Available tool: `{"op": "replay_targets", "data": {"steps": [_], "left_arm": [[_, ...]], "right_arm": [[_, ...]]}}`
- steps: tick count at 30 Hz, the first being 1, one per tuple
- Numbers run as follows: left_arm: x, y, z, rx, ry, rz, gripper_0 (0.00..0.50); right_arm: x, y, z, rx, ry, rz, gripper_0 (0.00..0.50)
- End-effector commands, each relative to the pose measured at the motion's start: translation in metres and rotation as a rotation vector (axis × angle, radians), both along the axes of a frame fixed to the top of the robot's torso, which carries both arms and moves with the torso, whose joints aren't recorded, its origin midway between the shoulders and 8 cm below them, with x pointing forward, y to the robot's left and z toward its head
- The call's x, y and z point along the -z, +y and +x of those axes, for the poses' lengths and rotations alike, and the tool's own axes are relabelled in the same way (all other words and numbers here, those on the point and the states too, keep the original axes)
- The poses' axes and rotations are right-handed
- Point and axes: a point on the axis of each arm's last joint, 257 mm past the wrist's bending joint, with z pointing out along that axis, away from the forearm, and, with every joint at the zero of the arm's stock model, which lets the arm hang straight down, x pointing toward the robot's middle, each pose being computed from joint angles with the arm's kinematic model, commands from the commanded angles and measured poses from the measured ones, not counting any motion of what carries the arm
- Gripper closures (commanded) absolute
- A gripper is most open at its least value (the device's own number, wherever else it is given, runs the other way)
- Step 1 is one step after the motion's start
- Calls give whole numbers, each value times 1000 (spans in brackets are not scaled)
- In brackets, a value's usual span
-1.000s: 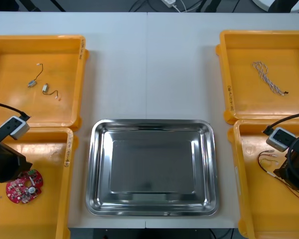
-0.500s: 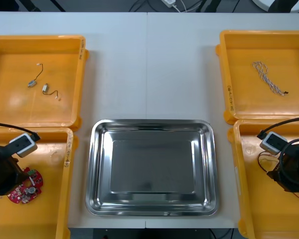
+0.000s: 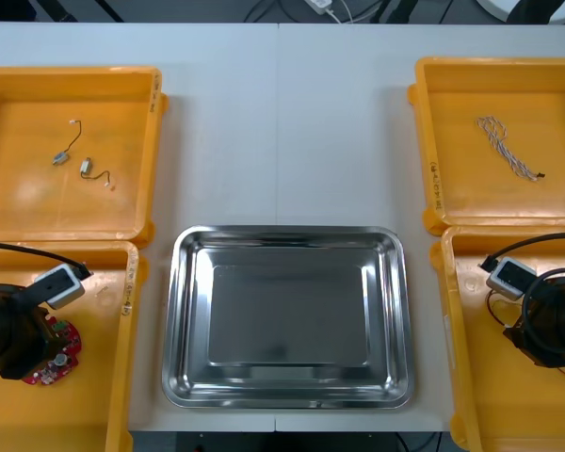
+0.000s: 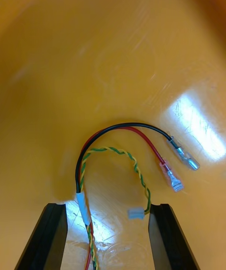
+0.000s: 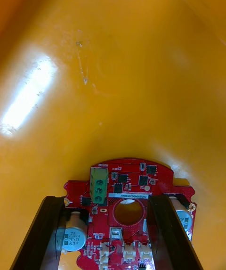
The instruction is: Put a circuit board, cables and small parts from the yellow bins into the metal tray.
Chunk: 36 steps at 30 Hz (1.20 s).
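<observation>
Hovering left gripper (image 5: 107, 200) low in near-left yellow bin (image 3: 104, 395), fingers wide, straddling round red circuit board (image 5: 125, 178); we can't confirm contact. Right gripper (image 4: 107, 208) in near-right yellow bin (image 3: 476, 377), fingers wide, either side of cable (image 4: 117, 126) with black, red and twisted yellow-green wires. We see shiny metal tray (image 3: 287, 235) on desk (image 3: 282, 113), between bins.
</observation>
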Motion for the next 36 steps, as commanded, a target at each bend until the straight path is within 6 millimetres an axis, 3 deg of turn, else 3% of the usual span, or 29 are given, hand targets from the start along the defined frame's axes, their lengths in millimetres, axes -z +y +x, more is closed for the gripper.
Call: {"op": "replay_targets", "data": {"steps": [1,24,25,26,27,28,29,30,36], "left_arm": [[1,4,-8,32,5,46,0],[14,8,3,35,-18,36,0],[15,9,2,35,-18,38,0],[15,8,2,36,-16,37,38],[15,8,2,35,-15,36,116],[15,8,2,37,-17,37,371],[15,9,2,38,-16,39,489],[15,8,2,38,-18,38,500],[14,8,3,34,-21,35,500]], "right_arm": [[11,-7,-2,-27,7,-26,0],[21,-3,1,-22,-5,-7,0],[21,-3,1,-23,-5,-9,67],[21,-3,1,-20,-5,-6,185],[21,-3,1,-18,-5,-5,265],[21,-3,0,-15,-3,-2,409],[21,-3,0,-14,-3,-2,458],[21,-2,0,-13,-4,0,500],[21,-2,1,-10,-6,4,500]]}}
